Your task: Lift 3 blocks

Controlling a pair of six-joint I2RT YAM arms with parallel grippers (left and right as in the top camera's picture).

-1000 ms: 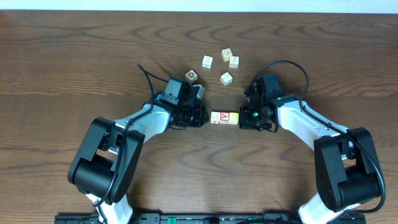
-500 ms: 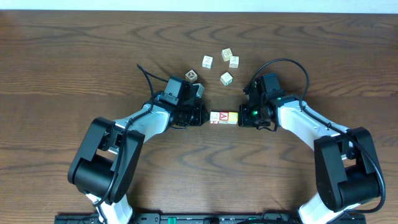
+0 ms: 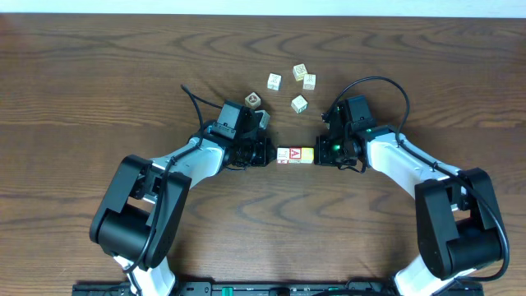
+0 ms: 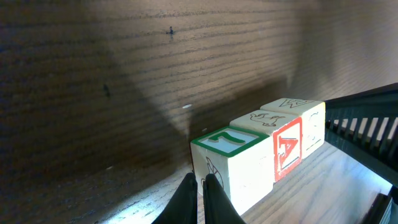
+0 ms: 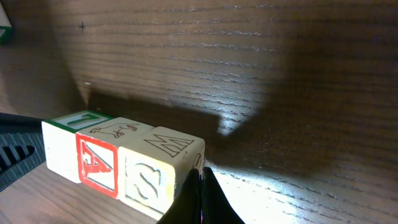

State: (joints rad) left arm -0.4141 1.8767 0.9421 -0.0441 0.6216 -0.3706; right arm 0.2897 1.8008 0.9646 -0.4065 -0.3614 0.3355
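The row of three blocks (image 3: pixel 296 154), red A in the middle, is squeezed end to end between clenched left fingers (image 4: pixel 185 202) and clenched right fingers (image 5: pixel 188 205), mid-counter (image 3: pixel 99 74), near loose cubes (image 3: pixel 299 104).

Three blocks (image 3: pixel 296 154) in a touching row, between left gripper (image 3: pixel 273 154) and right gripper (image 3: pixel 317 154); loose cubes (image 3: pixel 299 104) behind them on table (image 3: pixel 82 82).
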